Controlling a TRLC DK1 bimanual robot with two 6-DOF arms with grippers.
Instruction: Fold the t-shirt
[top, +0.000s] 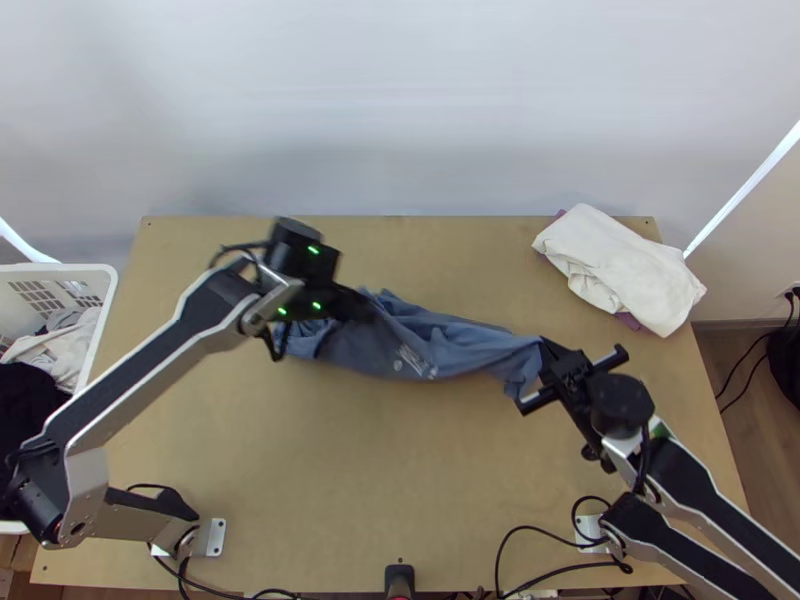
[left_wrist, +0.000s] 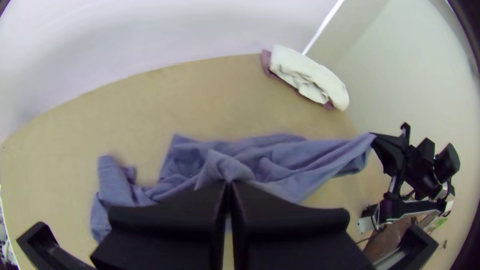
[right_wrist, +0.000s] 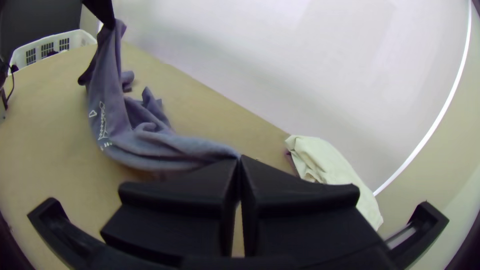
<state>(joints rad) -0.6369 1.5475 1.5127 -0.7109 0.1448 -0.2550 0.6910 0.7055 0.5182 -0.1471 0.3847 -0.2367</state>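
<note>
Item: one blue-grey T-shirt (top: 440, 350), bunched lengthwise, unfolded; white print on the side toward the arms' bases.

Left hand (left_wrist: 229, 183): closed on a gathered part of the shirt, raised above the desk (top: 400, 480); cloth hangs beneath it, and a loose end lies on its outer side, away from the other hand.

Right hand (right_wrist: 239, 158): closed on the opposite end, drawn to a narrow point; a short flap hangs just beside its fingers. Its height above the desk is hard to judge, though it appears the lower of the two.

Governing relation: the long axis runs from hand to hand, roughly across the desk. From the right hand the shirt lies toward the left hand; the bulk sits nearer the left. Neither need reach for cloth.

Coming move, as judged: part the hands along that axis to draw out the bunching, then lower both together. Risk: the narrow pinch at the right hand slipping under pull.

Adjacent: white cloth (top: 620, 265), beyond the right hand, toward the wall.
</note>
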